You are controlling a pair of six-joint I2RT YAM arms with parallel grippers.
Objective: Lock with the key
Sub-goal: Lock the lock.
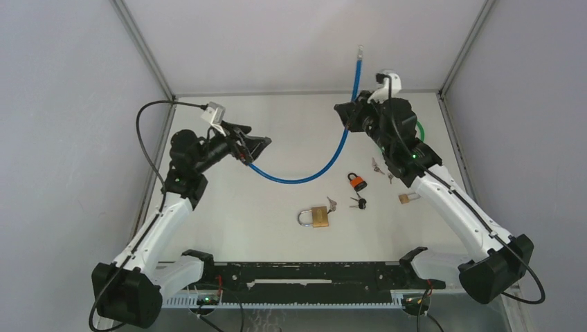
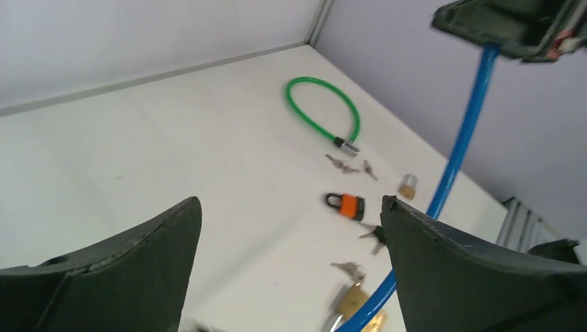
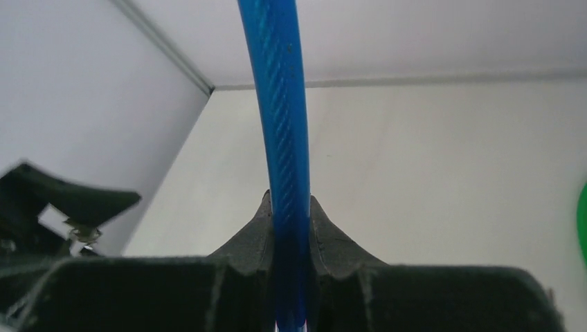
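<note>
The right tool [image 3: 289, 207] is clamped shut on the blue cable lock [image 3: 284, 104] at the far right. The left tool [image 2: 289, 202] gapes wide and holds nothing, with the cable just beside it. The keys [image 1: 358, 203] lie on the desk [image 1: 242, 214] near the orange padlock [image 1: 356, 182].

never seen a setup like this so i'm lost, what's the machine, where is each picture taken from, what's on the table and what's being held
These are two robot arms bolted to a table, each ending in two-finger jaws. The wide picture looks down from above and behind them, with the left arm on the left and the right arm on the right. The other two pictures come from small cameras on the wrists, looking out past the jaws. The right arm's jaws are clamped on a blue cable. The left arm's jaws stand wide open by its other end. On the table lie an orange padlock, a brass padlock, a smaller brass padlock, keys and a green cable lock.
</note>
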